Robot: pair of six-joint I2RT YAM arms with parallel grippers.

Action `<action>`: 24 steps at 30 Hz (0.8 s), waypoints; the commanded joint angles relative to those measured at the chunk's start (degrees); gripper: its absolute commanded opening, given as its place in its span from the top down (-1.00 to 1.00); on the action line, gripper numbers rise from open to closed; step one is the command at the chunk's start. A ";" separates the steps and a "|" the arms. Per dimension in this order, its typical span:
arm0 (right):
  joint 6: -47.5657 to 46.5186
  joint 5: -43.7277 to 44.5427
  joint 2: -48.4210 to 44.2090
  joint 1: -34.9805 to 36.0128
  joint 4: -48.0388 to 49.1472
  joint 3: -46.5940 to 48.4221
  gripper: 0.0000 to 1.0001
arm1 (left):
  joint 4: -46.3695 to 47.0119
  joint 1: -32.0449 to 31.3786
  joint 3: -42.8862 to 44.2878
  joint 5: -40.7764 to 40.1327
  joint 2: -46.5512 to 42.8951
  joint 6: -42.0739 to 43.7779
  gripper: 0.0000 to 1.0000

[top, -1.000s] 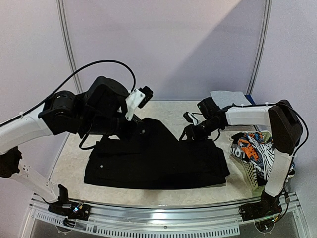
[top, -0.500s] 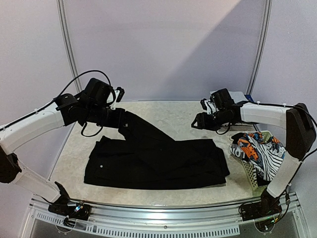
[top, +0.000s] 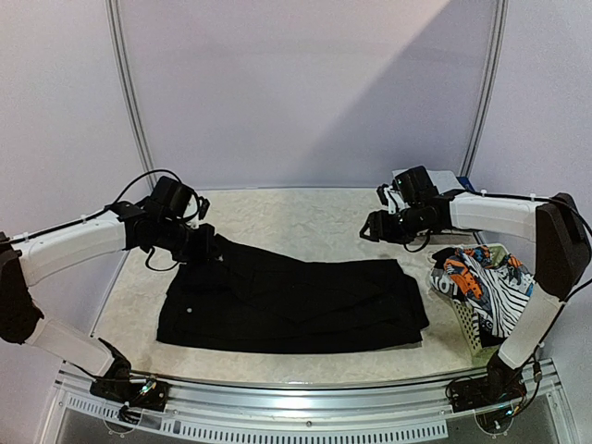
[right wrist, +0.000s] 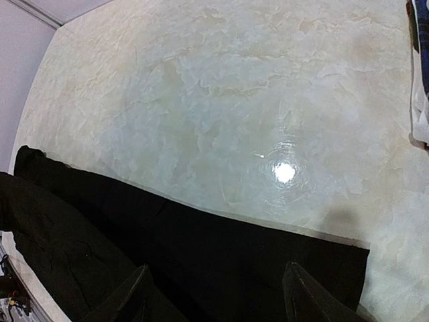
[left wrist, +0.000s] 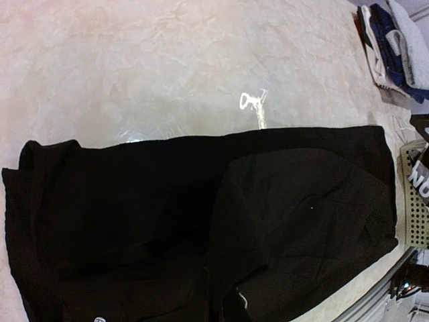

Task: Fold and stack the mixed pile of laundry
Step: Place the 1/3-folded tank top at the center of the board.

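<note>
Nearest the arms' bases, the black garment point(top: 296, 301) lay flat on the desk point(top: 314, 208) as a wide, doubled-over rectangle. It stretched from under the left end effector point(top: 205, 246) across to just short of the basket. Its long axis ran left to right, roughly parallel to the desk's near edge. One short end pointed toward the left arm and the other toward the basket point(top: 474, 331). The left wrist view showed an upper layer lying over the right half, so at least one fold seemed to be in.

The left end effector was closed tight at the garment's far left corner and appeared to pinch the cloth there, though its own camera did not show the fingers. The right end effector stood well open with nothing between its fingers. It hovered near the garment's far right corner.

To the right of the right end effector and nearer the arms, the basket held orange-black-white printed pieces point(top: 467, 273) and striped ones point(top: 504, 305), all unfolded. Beyond that end effector, at the desk's far right corner, sat a small stack point(left wrist: 395, 40) of grey, navy and white cloth.

As a judgement, the task was partway done. A few items were stacked, the black one was mid-fold and needed at least one more fold before stacking, and the basket's contents were left.
</note>
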 commanded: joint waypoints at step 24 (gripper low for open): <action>-0.05 -5.42 -0.56 0.65 1.37 -2.45 -0.38 | 0.16 13.78 -8.66 -9.36 5.52 -1.70 0.11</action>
